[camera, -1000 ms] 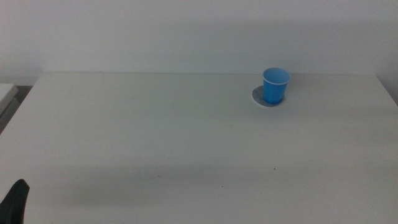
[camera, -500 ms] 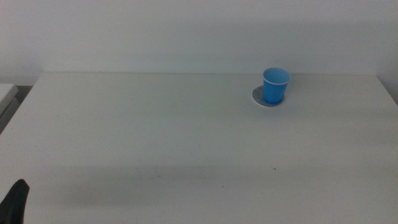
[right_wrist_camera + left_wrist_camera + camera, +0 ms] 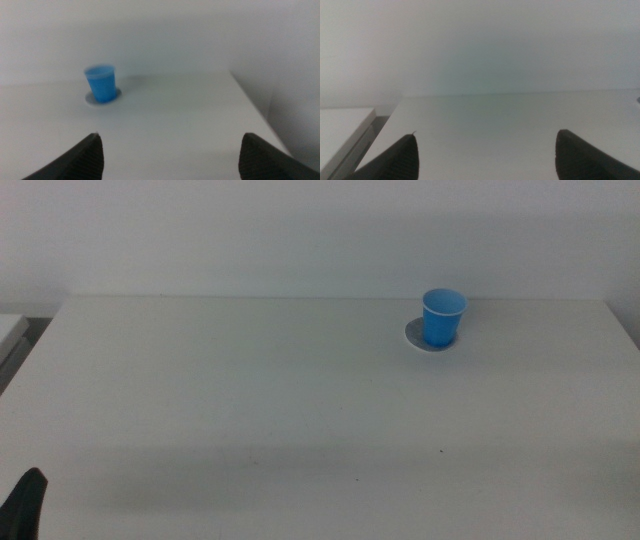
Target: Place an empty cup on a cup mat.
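From the middle view the job looks pretty much done: the cup (image 3: 443,317) stands upright on the cup mat (image 3: 415,335), far back on the worktop (image 3: 250,380) and right of centre, with a sliver of mat peeking out on its left side. Nothing of mine is near it. All I get of my left claw (image 3: 24,505) is a dark tip at the bottom left corner, well apart from the cup, and my right arm isn't in this shot at all. In the left wrist view, my left claw (image 3: 487,160) is spread wide with nothing between the jaws, just bare worktop and wall ahead; no cup visible here, just a sliver of the mat at the right edge. In the right wrist view, my right claw (image 3: 172,157) is also spread wide and empty, looking across at the cup (image 3: 101,83) sitting on the mat (image 3: 91,98), well away from me. It's blurry there, so I can't say if the cup is centred on the mat. Can't see into the cup either, so "empty" is a guess.
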